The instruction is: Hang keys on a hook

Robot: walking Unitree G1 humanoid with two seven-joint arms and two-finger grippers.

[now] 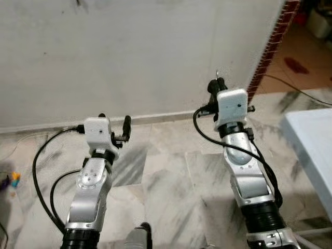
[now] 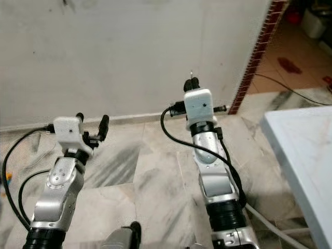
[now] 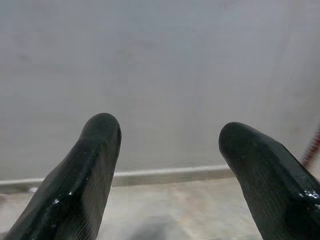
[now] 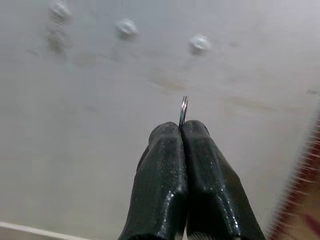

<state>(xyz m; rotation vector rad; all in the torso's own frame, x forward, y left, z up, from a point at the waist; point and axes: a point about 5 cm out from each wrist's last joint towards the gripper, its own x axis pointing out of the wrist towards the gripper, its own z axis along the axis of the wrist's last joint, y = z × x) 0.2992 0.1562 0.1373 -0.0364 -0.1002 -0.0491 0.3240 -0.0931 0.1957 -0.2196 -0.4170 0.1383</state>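
Observation:
My right gripper (image 4: 181, 128) is raised toward the white wall, shut on a thin metal key ring (image 4: 183, 110) that sticks up edge-on from its fingertips. In the left eye view the same ring (image 1: 217, 73) pokes out just above the right gripper (image 1: 217, 83). Three small white knobs, possibly hooks (image 4: 199, 43), sit in a row on the wall above the ring. Lower and to the left, my left gripper (image 1: 114, 120) is held open with nothing between its fingers (image 3: 95, 165), facing the wall and its baseboard.
A white wall (image 1: 129, 52) with a pale baseboard stands close ahead over a marbled tile floor. A brick-edged doorway (image 1: 270, 46) opens at the right onto an orange floor. A light blue table edge (image 1: 311, 150) is at the right. Small toys (image 1: 13, 179) lie on the floor at far left.

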